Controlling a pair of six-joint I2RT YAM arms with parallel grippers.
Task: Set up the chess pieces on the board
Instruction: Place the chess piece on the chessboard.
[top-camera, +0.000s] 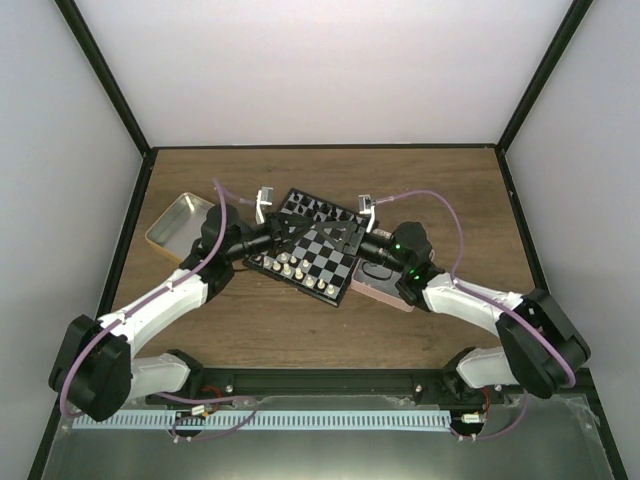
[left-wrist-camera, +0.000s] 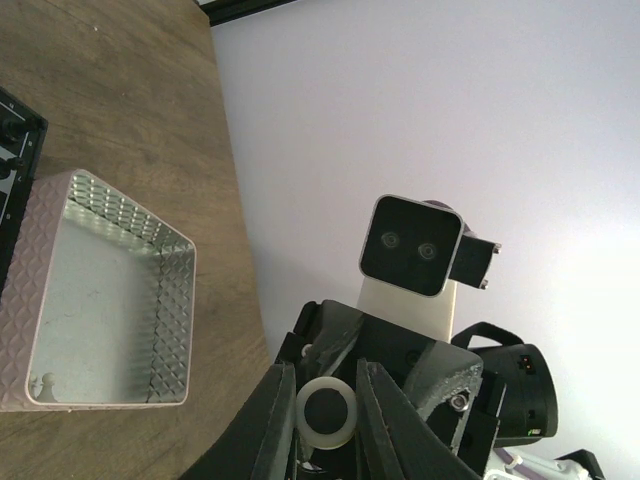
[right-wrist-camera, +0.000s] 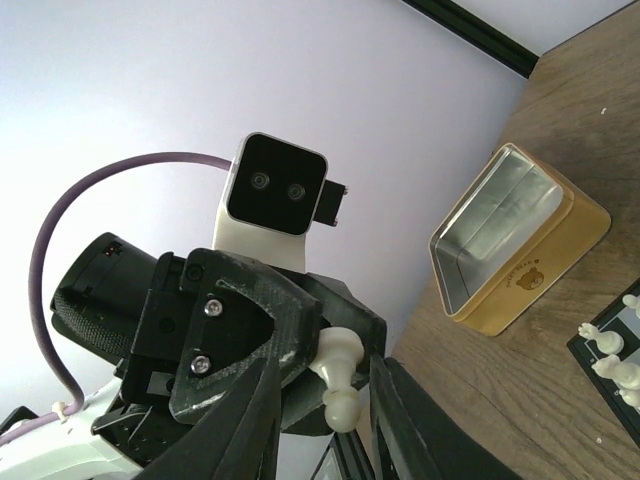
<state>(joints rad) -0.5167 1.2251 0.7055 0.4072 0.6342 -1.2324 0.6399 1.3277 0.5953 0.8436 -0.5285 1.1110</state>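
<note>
The board lies mid-table, with cream-white chess pieces along its near edge and black ones along its far edge. Both grippers meet tip to tip above it. My left gripper is shut on a white pawn, whose round base faces the left wrist camera. My right gripper is open, with its fingers either side of the pawn's head and a gap on both sides.
A pink tray sits at the board's right edge with one white piece in its corner. A yellow-sided metal tin stands open to the left. Dark frame rails edge the table.
</note>
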